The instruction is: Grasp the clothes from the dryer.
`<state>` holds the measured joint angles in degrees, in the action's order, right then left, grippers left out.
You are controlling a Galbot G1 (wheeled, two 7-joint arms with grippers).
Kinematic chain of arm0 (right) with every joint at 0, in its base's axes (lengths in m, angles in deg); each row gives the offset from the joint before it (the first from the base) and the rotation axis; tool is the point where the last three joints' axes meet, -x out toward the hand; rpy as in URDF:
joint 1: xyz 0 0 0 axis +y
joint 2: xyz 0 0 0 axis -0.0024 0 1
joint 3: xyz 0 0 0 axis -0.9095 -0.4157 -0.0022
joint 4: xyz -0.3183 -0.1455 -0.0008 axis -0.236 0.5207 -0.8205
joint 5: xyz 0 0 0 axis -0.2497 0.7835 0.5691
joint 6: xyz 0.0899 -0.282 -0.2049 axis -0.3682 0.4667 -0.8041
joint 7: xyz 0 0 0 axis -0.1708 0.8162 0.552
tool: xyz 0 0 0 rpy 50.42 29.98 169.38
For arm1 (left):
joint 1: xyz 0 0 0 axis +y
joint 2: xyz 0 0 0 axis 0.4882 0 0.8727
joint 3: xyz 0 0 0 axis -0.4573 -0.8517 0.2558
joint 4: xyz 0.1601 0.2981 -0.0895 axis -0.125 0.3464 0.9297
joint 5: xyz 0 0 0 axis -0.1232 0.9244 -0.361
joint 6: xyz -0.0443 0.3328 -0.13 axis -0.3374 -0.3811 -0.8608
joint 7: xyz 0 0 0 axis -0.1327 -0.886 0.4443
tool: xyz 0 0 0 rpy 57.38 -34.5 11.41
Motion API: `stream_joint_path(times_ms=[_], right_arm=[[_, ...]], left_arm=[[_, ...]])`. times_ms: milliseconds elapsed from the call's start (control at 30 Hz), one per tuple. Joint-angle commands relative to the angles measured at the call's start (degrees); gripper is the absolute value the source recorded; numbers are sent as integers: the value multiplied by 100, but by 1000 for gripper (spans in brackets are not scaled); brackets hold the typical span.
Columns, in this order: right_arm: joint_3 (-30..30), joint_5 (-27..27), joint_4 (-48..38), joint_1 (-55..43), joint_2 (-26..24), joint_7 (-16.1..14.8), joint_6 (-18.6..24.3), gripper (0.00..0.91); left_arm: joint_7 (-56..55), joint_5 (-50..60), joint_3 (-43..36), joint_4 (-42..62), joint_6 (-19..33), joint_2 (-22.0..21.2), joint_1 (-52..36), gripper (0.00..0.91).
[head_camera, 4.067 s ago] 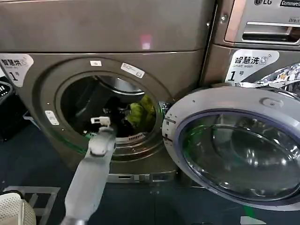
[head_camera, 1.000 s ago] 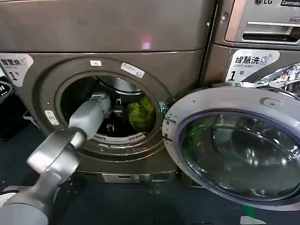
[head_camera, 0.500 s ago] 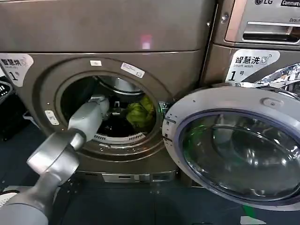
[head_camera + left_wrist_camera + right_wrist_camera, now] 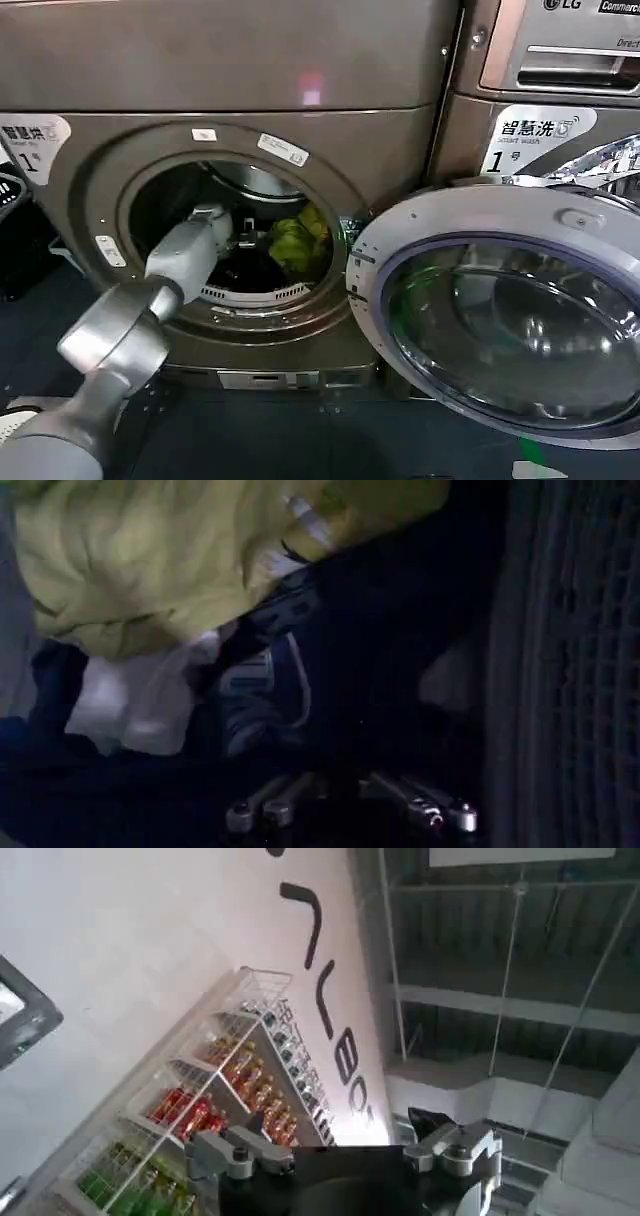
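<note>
Clothes (image 4: 296,243) are lying inside the dryer (image 4: 230,110), with its door (image 4: 505,310) hanging open beside the drum.
Left arm is reaching into the drum; the left gripper (image 4: 350,808) is hovering spread just short of the clothes, touching nothing. Right gripper (image 4: 345,1153) is pointing away from the dryer, fingers apart.
</note>
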<state>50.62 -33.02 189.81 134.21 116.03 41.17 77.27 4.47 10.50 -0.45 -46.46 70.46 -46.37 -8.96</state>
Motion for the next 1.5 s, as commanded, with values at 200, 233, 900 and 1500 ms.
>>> stream_joint_path(times_ms=[200, 233, 900, 1500], right_arm=[[-4, 4, -10, -7, 1, -1, 9, 907], [-4, 3, -10, -8, -2, 0, 9, 907], [-154, 7, 11, -138, 49, -13, 56, 907], [-203, 19, -19, -200, 27, -16, 76, 907]], left_arm=[[-222, -204, 64, -9, -55, 8, 21, 0], [-238, -287, 90, -38, -79, 5, 20, 0], [-3405, -3121, 1291, -1454, -383, 168, 798, 0], [-5845, -5627, 2581, -3980, -511, 66, 2213, 0]])
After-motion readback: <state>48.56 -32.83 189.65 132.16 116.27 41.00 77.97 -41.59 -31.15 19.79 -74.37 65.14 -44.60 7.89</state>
